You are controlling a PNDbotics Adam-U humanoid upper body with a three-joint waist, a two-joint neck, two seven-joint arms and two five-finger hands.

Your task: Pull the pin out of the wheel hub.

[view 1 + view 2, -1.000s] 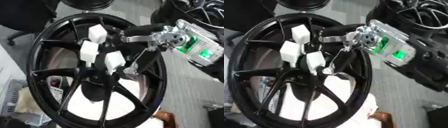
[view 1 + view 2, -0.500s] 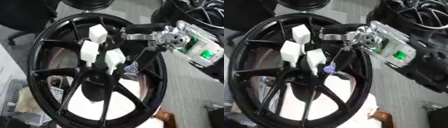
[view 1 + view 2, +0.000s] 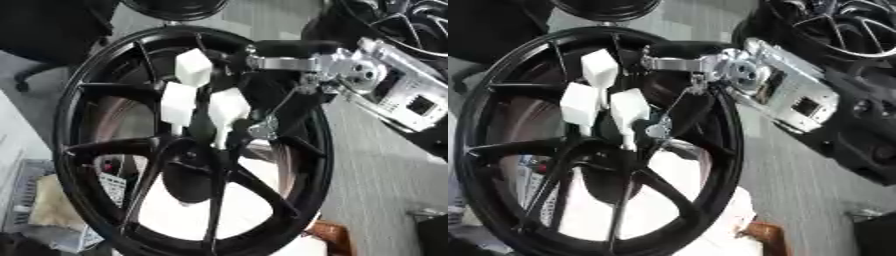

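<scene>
So in the left eye view there's this big black wheel [image 3: 188, 145] filling most of the frame, spokes running out from the hub [image 3: 199, 150] in the middle. Three white blocky pins [image 3: 197, 100] stick out of the hub area, bunched together: one higher up and two side by side just below it. The right robot hand [image 3: 289, 107] comes in from the upper right, all silver brackets and black fingers, reaching across the rim toward the hub. Its fingertips sit right beside the rightmost white pin [image 3: 228, 112], with a small shiny bit near them, but honestly I can't tell whether the fingers are actually pinching the pin or just next to it. Another dark wheel [image 3: 398, 20] sits in the top right corner, and there's some clutter at the lower left.

Right eye view is pretty much the same deal, shifted a bit. The pins are all seated at the hub except the rightmost one, which is partly drawn out, and the robot hand's dark fingers [image 3: 682, 112] end just to the right of the nearest one. The silver wrist part [image 3: 785, 92] shows up clearer here. No sign of the left hand in either view.
</scene>
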